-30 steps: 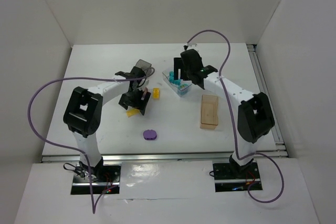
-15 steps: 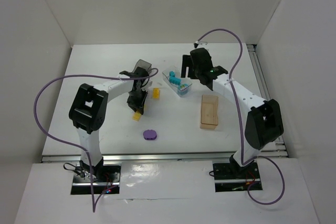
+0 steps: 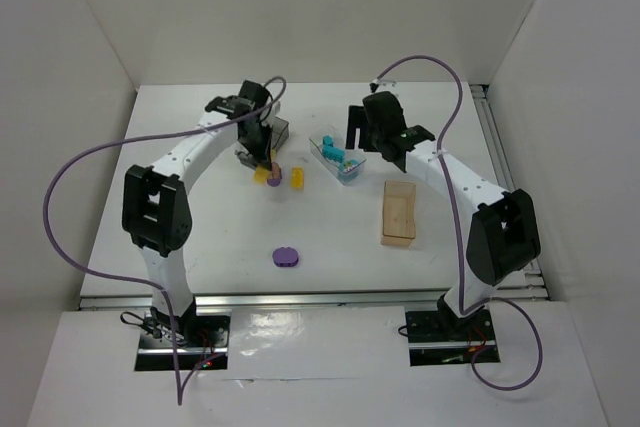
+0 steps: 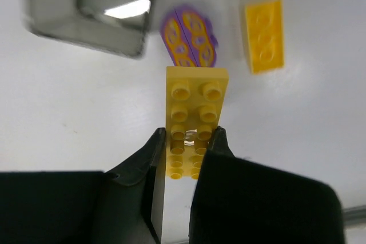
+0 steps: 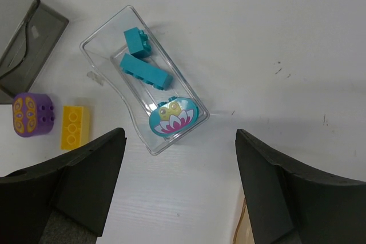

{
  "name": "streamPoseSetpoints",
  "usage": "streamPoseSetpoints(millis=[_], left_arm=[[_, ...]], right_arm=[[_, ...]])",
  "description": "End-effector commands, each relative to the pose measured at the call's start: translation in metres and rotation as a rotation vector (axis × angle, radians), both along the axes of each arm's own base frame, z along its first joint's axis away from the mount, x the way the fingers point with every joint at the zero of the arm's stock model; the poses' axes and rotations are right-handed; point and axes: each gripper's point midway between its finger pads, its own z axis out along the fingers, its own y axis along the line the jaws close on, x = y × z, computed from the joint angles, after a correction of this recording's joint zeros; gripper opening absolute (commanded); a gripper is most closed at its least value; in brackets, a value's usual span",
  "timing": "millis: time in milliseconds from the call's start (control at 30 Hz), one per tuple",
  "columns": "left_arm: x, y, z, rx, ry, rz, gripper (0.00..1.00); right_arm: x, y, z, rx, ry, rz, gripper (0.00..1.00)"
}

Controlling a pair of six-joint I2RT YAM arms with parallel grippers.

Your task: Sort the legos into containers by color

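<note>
Yellow plastic shows in the top view between the left fingers [image 3: 262, 159], which pinch a flat yellow plate [image 3: 264, 175] just in front of the dark grey bin [image 3: 275, 130]. A purple brick [image 3: 278, 179] and a yellow brick [image 3: 297, 178] lie beside it on the white counter [image 3: 340, 247]. The purple oval [image 3: 286, 257] lies well apart, nearer the arm bases, and the tan bin [image 3: 398, 217] stands to the right. The right fingers [image 3: 353, 130] hover by the clear bin [image 3: 320, 143].

The left wrist view shows the fingers clamped on the plate's near end, with both loose bricks beyond it.

From the right wrist, the fingers are spread wide and hold nothing. Below them the clear bin holds two teal bricks [image 5: 144, 71] and a flower-printed teal oval [image 5: 173, 118].
</note>
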Motion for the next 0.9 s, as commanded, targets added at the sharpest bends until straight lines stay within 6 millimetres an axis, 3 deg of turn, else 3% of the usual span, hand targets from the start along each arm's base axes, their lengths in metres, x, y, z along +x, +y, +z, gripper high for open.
streamPoseSetpoints(millis=[0, 33, 67, 133, 167, 233, 300, 433, 467, 500, 567, 600, 667, 733, 867], left_arm=[[0.033, 0.012, 0.041, -0.006, -0.115, 0.082, 0.0], [0.048, 0.007, 0.052, -0.023, -0.153, 0.091, 0.0], [0.057, 0.007, 0.04, -0.006, -0.138, 0.096, 0.0], [0.078, 0.004, 0.048, -0.025, -0.175, 0.117, 0.0], [0.086, 0.003, 0.034, -0.013, -0.158, 0.131, 0.0], [0.105, 0.002, 0.041, -0.028, -0.201, 0.141, 0.0], [0.117, -0.002, 0.029, -0.03, -0.193, 0.15, 0.0], [0.137, 0.004, 0.03, -0.012, -0.233, 0.187, 0.03], [0.14, 0.005, 0.026, -0.003, -0.236, 0.192, 0.07], [0.141, 0.011, 0.026, -0.001, -0.236, 0.203, 0.35], [0.141, 0.013, 0.033, 0.005, -0.253, 0.21, 0.62], [0.141, 0.013, 0.037, 0.001, -0.265, 0.21, 0.83], [0.136, 0.012, 0.041, -0.012, -0.267, 0.205, 0.92], [0.131, 0.006, 0.063, -0.064, -0.303, 0.176, 0.92], [0.105, -0.017, 0.08, -0.133, -0.301, 0.097, 0.79]], right_arm=[[-0.013, -0.007, 0.012, 0.006, 0.003, 0.001, 0.84], [-0.017, -0.01, 0.011, -0.006, 0.012, 0.006, 0.84], [-0.017, -0.01, 0.011, -0.006, 0.012, 0.006, 0.84], [-0.023, -0.013, 0.01, -0.01, 0.019, 0.006, 0.84], [-0.025, -0.014, 0.012, -0.008, 0.015, 0.006, 0.84], [-0.029, -0.016, 0.013, -0.012, 0.023, 0.006, 0.84], [-0.031, -0.017, 0.011, -0.017, 0.034, 0.006, 0.84], [-0.04, -0.019, 0.003, -0.037, 0.061, 0.008, 0.84], [-0.044, -0.021, 0.0, -0.039, 0.066, 0.008, 0.84], [-0.042, -0.02, 0.002, -0.035, 0.058, 0.008, 0.84], [-0.045, -0.021, -0.004, -0.041, 0.07, 0.008, 0.84], [-0.046, -0.022, -0.008, -0.046, 0.079, 0.008, 0.84], [-0.047, -0.02, -0.011, -0.034, 0.085, 0.011, 0.84], [-0.048, -0.019, -0.014, -0.028, 0.087, 0.018, 0.84], [-0.05, -0.015, -0.016, -0.021, 0.088, 0.021, 0.84]])
